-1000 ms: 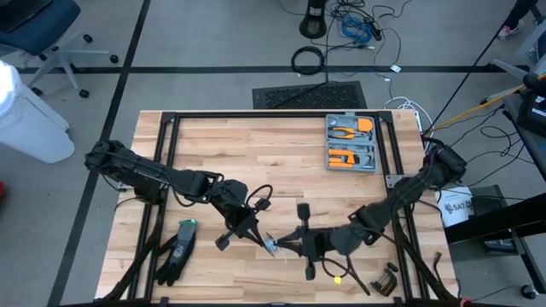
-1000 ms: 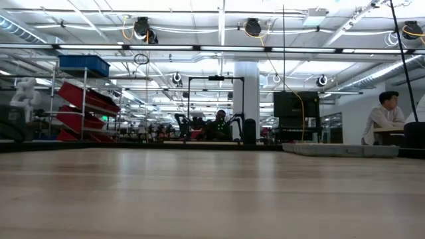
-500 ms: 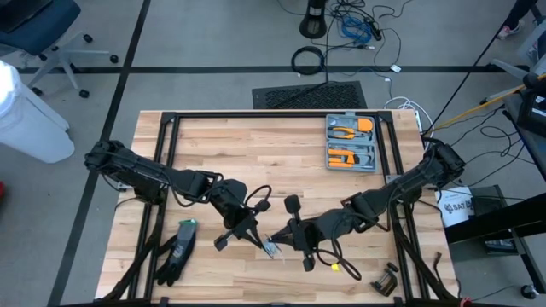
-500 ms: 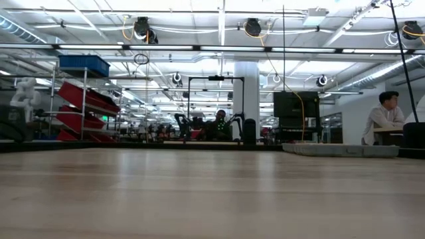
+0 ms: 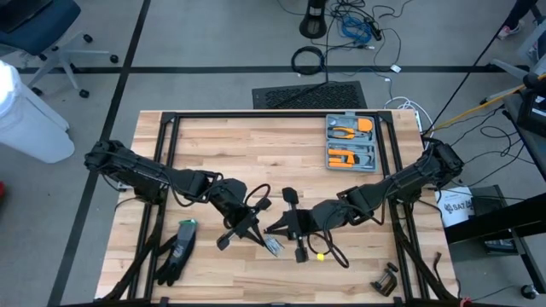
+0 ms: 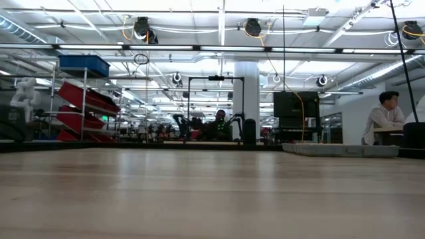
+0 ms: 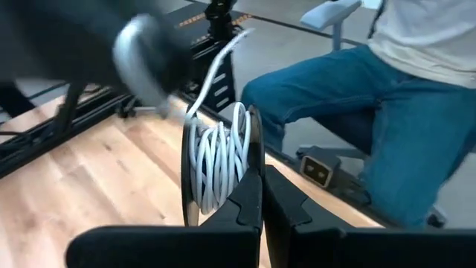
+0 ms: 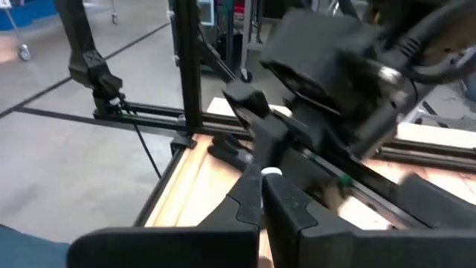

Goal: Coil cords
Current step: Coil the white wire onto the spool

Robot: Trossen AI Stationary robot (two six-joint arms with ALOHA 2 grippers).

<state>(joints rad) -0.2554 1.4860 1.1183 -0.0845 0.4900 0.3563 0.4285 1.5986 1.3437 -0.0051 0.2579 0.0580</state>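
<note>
My left gripper (image 5: 266, 240): raised well above the near middle of the wooden table (image 5: 256, 153), jaws closed on the cord bundle, with nothing showing between my fingers (image 7: 249, 201) but its turns.
The cord (image 7: 218, 160): white, wound in many tight turns into a small bundle that stands on edge in my left grip; one loose strand leads up and away from the top of it toward the other arm.
Cord from above: a small pale bundle (image 5: 272, 247) at my left fingertips, near the table's near edge, a little left of centre.
My right gripper (image 5: 275, 228): reached across from the right side to the middle, just beside my left fingertips; jaws shut tight, and a small white end (image 8: 271, 173) sits at their tip. I cannot tell whether it is pinched or only touching.
Yellow piece (image 5: 320, 254): small, on the black cable just near of my right wrist.
Black glove (image 5: 177, 249): lying flat at the near left.
Tool tray (image 5: 351, 143): grey, with orange-handled tools, at the far right of the table, well apart from both grippers.
Person (image 7: 387, 104): seated just beyond the near edge, in blue jeans and a light top.
Low camera: only bare tabletop, the grey tool tray at the right and the room beyond.
</note>
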